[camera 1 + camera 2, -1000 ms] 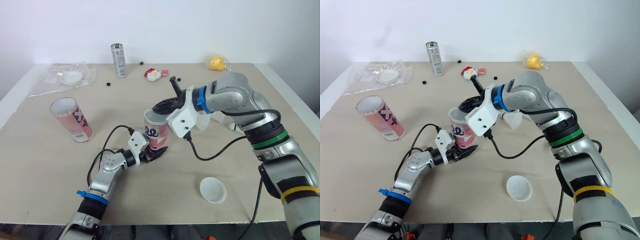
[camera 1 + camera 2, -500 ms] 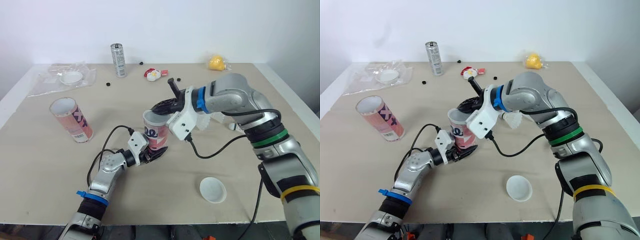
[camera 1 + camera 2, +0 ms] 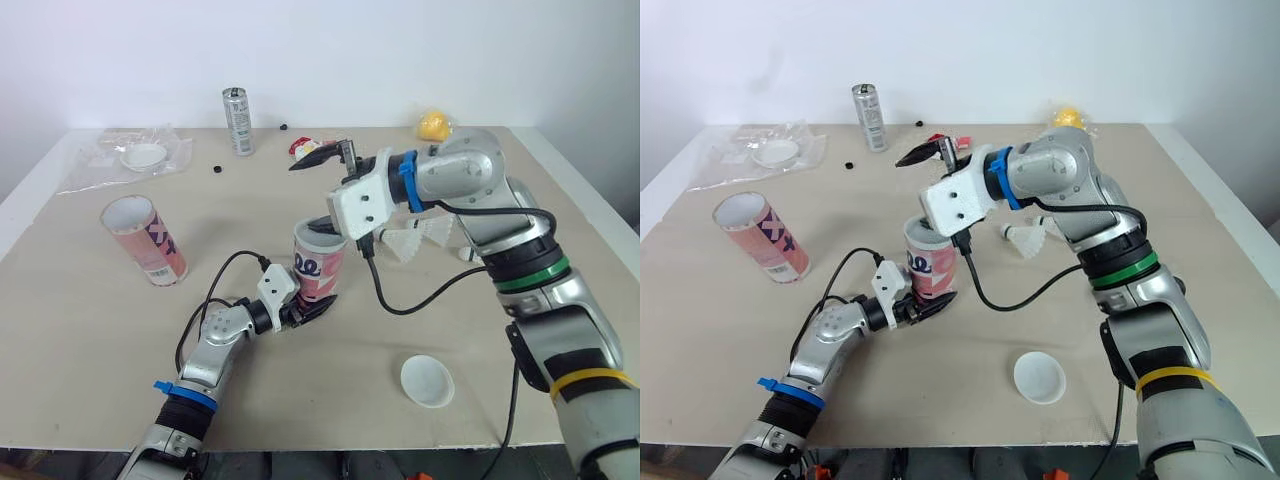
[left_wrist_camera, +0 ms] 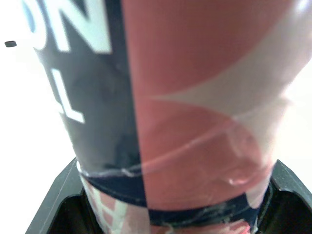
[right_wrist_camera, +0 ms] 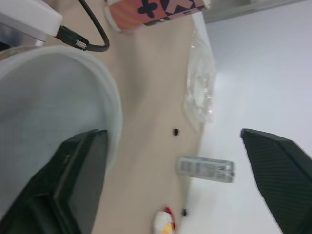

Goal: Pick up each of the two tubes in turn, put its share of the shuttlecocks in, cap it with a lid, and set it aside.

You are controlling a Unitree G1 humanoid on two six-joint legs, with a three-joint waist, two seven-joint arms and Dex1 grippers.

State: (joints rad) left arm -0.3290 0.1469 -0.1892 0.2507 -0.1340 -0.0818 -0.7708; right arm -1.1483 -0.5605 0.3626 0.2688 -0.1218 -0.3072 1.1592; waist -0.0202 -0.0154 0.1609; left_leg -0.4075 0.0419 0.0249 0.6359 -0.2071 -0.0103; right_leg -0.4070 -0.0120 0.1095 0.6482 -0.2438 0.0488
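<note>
Clamping the base of the upright shuttlecock tube (image 3: 320,262), the left gripper (image 3: 306,308) is gripping it with both jaws pressed to the tube wall. The right gripper (image 3: 318,157) is hovering above the tube mouth, jaws wide and empty. We are judging this as the filling step for this tube; we cannot tell what is inside. White shuttlecocks (image 3: 408,243) are lying beside the right forearm, so the next move calls for reaching one and lowering it into the mouth. The second tube (image 3: 143,238) is standing well apart and a lid (image 3: 426,381) is sitting nearer the front.
</note>
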